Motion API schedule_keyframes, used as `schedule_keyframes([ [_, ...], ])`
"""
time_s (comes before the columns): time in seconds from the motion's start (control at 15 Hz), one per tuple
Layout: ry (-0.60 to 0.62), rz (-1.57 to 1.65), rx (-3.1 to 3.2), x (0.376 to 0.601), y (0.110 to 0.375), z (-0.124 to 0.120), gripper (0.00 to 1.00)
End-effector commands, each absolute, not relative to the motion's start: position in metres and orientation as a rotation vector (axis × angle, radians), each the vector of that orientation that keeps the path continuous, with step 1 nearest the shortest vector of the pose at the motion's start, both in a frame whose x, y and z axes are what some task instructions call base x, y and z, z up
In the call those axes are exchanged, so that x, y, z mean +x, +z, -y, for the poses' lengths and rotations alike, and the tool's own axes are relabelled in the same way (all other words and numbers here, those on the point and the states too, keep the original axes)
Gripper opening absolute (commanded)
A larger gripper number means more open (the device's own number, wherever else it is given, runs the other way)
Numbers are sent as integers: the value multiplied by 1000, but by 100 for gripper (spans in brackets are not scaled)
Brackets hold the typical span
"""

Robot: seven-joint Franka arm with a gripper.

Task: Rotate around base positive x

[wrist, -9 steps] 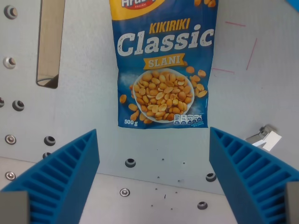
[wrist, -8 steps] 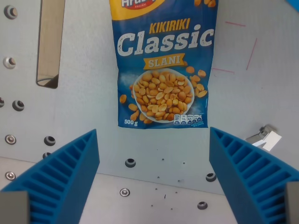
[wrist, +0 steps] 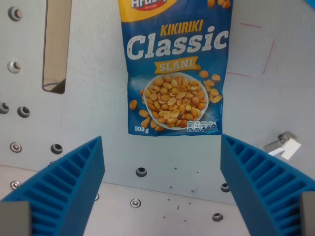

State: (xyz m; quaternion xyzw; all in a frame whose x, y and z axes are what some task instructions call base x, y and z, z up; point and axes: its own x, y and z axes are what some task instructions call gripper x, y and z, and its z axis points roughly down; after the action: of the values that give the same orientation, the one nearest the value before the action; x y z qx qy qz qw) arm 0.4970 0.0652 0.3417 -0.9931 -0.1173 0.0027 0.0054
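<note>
A pale grey metal plate (wrist: 93, 73), matte and drilled with bolt holes and screw heads, fills the wrist view; a narrow slot (wrist: 56, 46) cuts through it at upper left, and thin red pen lines mark the upper right. A glossy blue peanut bag (wrist: 176, 69), printed "KIKIRIKI Classic SLANI" and "500 g" above a bowl of nuts, lies flat at upper centre, its top cropped by the frame. A small white tag (wrist: 285, 146) sits at right. The gripper (wrist: 162, 189) hangs below the bag, its ridged blue plastic fingers (wrist: 64, 187) spread wide apart, holding nothing.
</note>
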Motion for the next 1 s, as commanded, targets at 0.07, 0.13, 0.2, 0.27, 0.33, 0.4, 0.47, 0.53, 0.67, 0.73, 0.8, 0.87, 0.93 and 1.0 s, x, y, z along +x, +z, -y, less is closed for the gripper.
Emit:
schedule_keyframes([
  [0.07,-21,363,-2990,497,344,-63,100],
  [0.13,-23,362,-2977,497,344,-63,100],
  [0.2,-25,361,-2963,497,344,-63,100],
  [0.27,-27,359,-2950,497,344,-63,100],
  [0.33,-29,358,-2937,497,344,-63,100],
  [0.4,-31,356,-2924,497,344,-63,100],
  [0.47,-33,355,-2911,497,344,-63,100],
  [0.53,-35,353,-2897,497,344,-63,100],
  [0.67,-39,351,-2871,497,344,-63,100],
  [0.73,-41,349,-2858,497,344,-63,100],
  [0.8,-43,348,-2845,497,344,-63,100],
  [0.87,-45,346,-2831,497,344,-63,100],
  [0.93,-47,345,-2818,497,344,-63,100],
  [1.0,-48,344,-2805,497,344,-63,100],
])
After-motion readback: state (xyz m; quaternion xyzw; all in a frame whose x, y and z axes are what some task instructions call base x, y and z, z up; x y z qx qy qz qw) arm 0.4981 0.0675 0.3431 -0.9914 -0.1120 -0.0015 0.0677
